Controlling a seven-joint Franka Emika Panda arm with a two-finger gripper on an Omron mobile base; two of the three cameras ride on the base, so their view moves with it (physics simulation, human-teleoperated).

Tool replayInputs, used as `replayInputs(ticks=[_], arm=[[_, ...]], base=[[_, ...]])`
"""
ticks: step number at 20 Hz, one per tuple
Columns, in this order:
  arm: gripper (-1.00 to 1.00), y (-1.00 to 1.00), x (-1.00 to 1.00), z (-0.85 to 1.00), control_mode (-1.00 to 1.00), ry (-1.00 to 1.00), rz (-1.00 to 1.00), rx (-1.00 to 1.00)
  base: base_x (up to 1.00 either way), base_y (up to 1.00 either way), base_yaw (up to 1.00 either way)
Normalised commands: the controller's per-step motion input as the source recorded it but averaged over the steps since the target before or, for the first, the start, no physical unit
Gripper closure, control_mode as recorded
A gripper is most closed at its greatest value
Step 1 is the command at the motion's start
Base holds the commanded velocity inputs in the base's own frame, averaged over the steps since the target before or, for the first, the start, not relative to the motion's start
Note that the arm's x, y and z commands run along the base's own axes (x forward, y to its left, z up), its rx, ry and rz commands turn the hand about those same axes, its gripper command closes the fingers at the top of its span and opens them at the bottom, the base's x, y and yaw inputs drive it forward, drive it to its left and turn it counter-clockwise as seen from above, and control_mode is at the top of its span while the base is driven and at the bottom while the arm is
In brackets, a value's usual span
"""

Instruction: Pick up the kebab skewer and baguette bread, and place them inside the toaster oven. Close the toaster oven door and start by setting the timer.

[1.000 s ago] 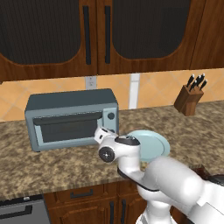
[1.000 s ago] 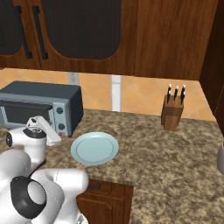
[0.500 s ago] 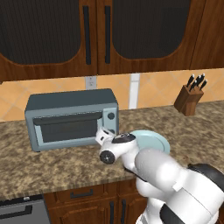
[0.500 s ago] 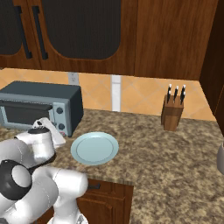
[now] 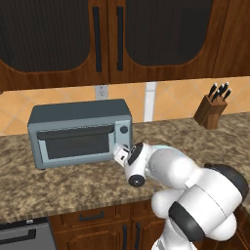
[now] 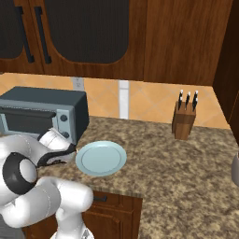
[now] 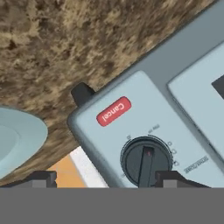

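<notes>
Oven [image 5: 78, 134]: left part of worktop [image 5: 58, 185], by the back wall, long axis along that wall, front toward me. Door [image 5: 75, 145] shut; I judge loading done, timer left. Knob [image 7: 146, 161] before gripper [image 7: 105, 178], fingers apart, straddling nothing yet. Plate [image 6: 101, 158] just right, bare.

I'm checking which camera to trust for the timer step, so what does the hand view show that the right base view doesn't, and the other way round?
Hand view alone: a red Cancel label above the dial, the tick marks around the round dark knob, and the gripper fingertips either side of that knob.

Right base view alone: the knife block, the cabinets above, and the closed toaster oven door.

Both: the toaster oven, the pale blue plate and the granite counter.
</notes>
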Motion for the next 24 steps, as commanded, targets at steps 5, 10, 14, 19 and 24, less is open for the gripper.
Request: replayInputs(ticks=[5,10,14,19,24], arm=[[-1.0,0.0,0.06,-0.22,-1.0,-0.05,0.09,0.0],[-1.0,0.0,0.0,-0.19,-1.0,-0.07,0.05,0.0],[-1.0,0.0,-0.01,0.0,-1.0,0.0,0.0,0.0],[-1.0,0.0,-0.14,0.0,-1.0,0.0,0.0,0.0],[-1.0,0.0,-0.13,0.0,-1.0,0.0,-0.02,0.0]], base=[[0.0,0.0,0.0],[0.0,0.0,0.0],[0.0,0.0,0.0],[0.0,0.0,0.0],[0.0,0.0,0.0]])
